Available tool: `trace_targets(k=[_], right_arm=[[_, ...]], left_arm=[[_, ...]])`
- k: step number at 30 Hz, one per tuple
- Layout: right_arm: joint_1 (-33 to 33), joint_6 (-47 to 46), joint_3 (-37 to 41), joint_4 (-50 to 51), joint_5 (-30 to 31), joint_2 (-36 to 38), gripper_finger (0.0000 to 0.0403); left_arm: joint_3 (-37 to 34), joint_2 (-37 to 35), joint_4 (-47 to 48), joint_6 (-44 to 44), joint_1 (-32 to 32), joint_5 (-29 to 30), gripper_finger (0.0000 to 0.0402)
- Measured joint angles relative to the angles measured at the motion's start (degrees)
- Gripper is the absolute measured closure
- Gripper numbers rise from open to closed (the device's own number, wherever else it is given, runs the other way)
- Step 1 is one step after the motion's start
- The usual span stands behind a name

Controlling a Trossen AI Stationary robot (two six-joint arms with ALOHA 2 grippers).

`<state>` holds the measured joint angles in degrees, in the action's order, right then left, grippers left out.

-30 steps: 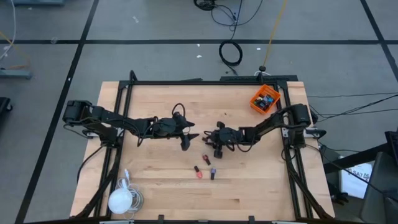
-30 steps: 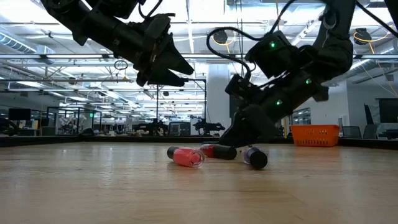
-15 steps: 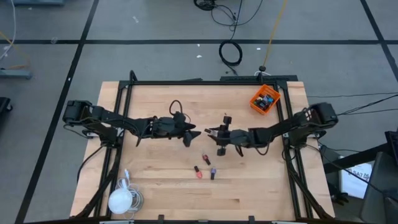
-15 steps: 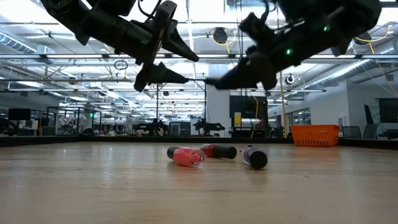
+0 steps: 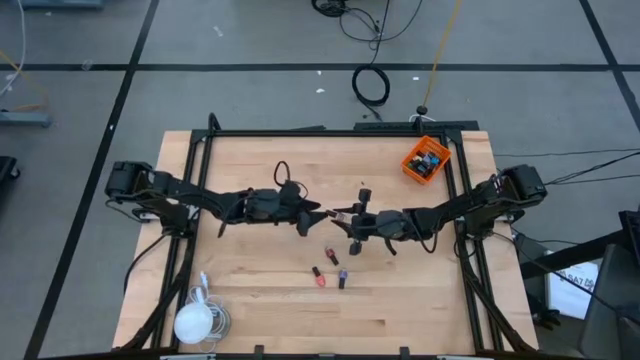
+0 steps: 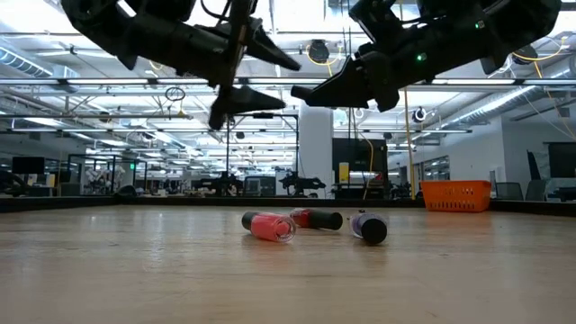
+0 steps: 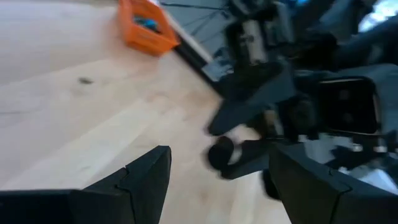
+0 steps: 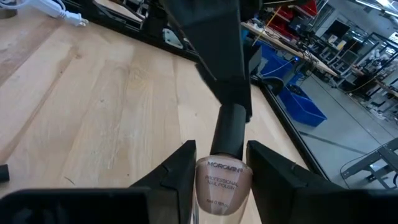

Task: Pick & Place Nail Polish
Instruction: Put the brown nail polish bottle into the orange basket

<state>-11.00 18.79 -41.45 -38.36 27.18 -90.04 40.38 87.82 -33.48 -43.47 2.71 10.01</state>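
My right gripper hangs level above the table's middle, shut on a pale pink nail polish bottle with a dark cap. The cap points at my left gripper, which faces it with open fingers. I cannot tell whether a left finger touches the cap. Three more nail polish bottles lie on their sides on the wood: a dark-red one, a pink one and a purple one. The orange bin stands at the far right. My right gripper pinches the glass body of the pale pink bottle between its two fingers, one on each side. The fingers come level from the table's right and lie along the bottle. The bottle is lifted clear, lying level, with its cap sticking out past the fingertips.
A white lamp-like object with its cord lies at the near left corner. The orange bin holds several small bottles. Black frame rails run along the table's sides. The three lying nail polish bottles are between the arms and the near edge.
My right gripper has risen from the table beside the lying bottles, carrying the pale pink bottle up. It has tipped from pointing down to level and come close to my left gripper. My left gripper has rolled its wrist while staying in place.
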Motion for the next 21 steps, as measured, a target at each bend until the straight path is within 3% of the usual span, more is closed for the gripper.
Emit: trace_targets(k=[5, 13, 21], right_arm=[[0.0, -0.17, 0.0, 0.25, 0.02, 0.0, 0.029], [-0.11, -0.79, 0.07, 2.04, -0.2, 0.0, 0.029], [-1.34, 0.35, 0.17, 3.4, 1.62, 0.0, 0.029]], left_arm=[[2.48, 7.32, -6.05, -0.42, 0.04, -2.62, 0.0135], [11.55, 17.17, -7.34, -0.36, -0.07, -5.76, 0.0135], [15.09, 19.93, -5.89, -1.21, -1.81, -11.71, 0.0135]])
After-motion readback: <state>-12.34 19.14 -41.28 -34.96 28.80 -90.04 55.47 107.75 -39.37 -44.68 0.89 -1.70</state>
